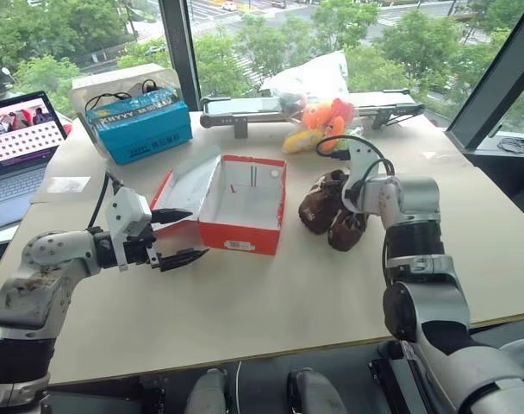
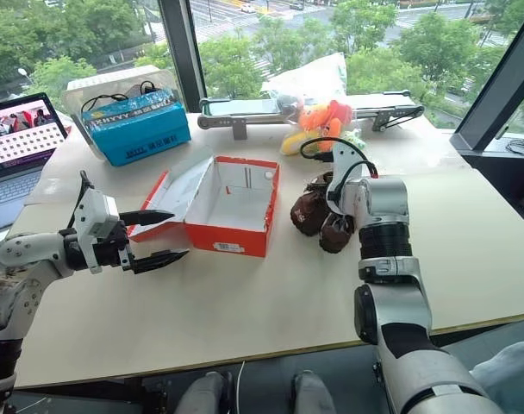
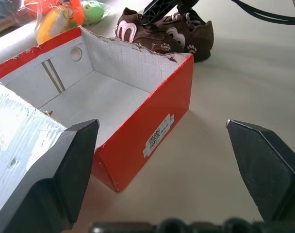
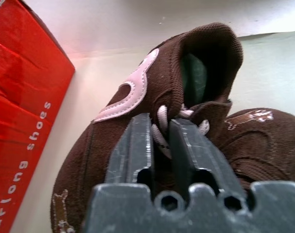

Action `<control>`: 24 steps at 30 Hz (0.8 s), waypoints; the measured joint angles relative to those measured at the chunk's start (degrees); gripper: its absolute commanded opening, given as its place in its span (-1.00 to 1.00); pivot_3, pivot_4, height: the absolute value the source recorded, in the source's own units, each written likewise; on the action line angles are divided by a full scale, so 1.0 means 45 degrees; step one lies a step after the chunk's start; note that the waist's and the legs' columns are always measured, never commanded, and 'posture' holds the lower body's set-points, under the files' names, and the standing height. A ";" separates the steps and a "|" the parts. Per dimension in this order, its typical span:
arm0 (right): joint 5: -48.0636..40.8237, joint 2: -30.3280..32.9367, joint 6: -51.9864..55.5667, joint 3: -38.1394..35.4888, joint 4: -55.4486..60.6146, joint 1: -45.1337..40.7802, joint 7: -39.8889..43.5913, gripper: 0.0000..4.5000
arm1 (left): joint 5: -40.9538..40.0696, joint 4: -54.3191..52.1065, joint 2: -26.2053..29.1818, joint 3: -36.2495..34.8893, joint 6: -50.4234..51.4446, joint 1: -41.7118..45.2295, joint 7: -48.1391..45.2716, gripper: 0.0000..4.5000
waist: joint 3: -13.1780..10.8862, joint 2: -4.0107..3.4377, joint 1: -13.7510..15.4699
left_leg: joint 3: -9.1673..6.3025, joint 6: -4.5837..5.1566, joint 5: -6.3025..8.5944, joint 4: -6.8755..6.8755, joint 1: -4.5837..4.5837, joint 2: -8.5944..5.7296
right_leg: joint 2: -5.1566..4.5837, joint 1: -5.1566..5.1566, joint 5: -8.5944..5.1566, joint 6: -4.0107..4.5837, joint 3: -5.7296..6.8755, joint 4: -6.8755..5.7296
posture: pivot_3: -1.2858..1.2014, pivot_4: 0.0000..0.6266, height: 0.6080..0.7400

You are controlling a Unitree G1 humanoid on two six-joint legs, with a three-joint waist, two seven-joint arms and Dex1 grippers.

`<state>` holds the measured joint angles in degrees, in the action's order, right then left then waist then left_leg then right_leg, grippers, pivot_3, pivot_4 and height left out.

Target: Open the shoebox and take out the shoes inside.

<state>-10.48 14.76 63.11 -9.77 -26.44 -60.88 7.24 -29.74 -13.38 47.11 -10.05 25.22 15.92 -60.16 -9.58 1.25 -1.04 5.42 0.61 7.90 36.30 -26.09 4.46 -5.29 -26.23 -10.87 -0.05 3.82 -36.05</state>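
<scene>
1. Shoebox [image 1: 242, 205] sits mid-table at the centre of the head view, lid thrown back toward the upper left of the frame, white inside showing bare, which suggests the emptying step is about finished.

2. Both shoes [image 1: 331, 211] lie on the table [image 1: 271, 302] just right of the box, touching each other, close enough to the red wall to suggest a short carry across from it.

3. Right gripper [image 4: 157, 145] is down on the nearer shoe. In the right wrist view its 2 fingers [image 4: 130, 150] stand a narrow slit apart with a pale lace running between them at the shoe's tongue. Whether they pinch that lace or have just let it go, I cannot tell.

4. Left gripper [image 1: 177, 237] hovers at the left of the frame beside the lid, jaws spread wide and empty. In the left wrist view its 2 fingers frame the box's labelled end without touching it, likely waiting to steady the box if needed.

5. Blue box [image 1: 143, 125] and laptop [image 1: 21, 138] sit at the upper left, bagged plush toys [image 1: 318, 116] at upper centre behind the shoes; all well clear of the action.

6. Judgement: if the lace is free, the task looks complete; the risk is a lace snagging the fingers as the arm lifts away.
</scene>
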 measured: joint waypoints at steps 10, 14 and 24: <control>-0.0534 0.0434 0.1861 -0.0500 0.2981 0.0194 0.0014 0.18 | -0.0004 -0.0020 0.0000 -0.0031 -0.0001 -0.0022 -0.0008 1.00 | -0.0001 -0.0001 0.0046 | -0.0001 -0.0001 0.0000 0.0000 -0.0006 0.0000 | -0.0003 -0.0005 0.0000 -0.0001 0.0002 0.0002 | 0.03 -0.52 1.00; -0.1475 0.1336 0.4619 -0.1066 0.6500 0.0290 0.0553 0.18 | -0.0451 -0.0059 -0.0194 -0.0532 0.0248 -0.0378 0.0267 1.00 | -0.0001 -0.0002 0.0055 | -0.0006 -0.0001 0.0001 -0.0002 -0.0008 0.0006 | -0.0001 -0.0009 -0.0002 0.0002 0.0006 0.0006 | 0.03 -0.52 1.00; -0.3936 0.2582 0.6004 0.1036 1.3532 0.7174 0.2285 0.18 | -0.0658 -0.0031 -0.1595 -0.2947 0.0274 -0.2685 0.2838 1.00 | 0.0017 0.0023 0.0016 | -0.0007 -0.0006 0.0005 -0.0008 0.0009 0.0011 | -0.0007 0.0001 -0.0009 0.0001 -0.0004 0.0018 | 0.03 -0.52 1.00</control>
<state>-28.19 26.38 90.13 -5.11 34.45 -28.59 17.53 -32.70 -13.52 39.93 -23.31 26.45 3.83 -47.38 -9.50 1.35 -0.97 5.39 0.58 7.92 36.26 -26.05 4.51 -5.33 -26.22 -10.91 -0.05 3.81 -35.97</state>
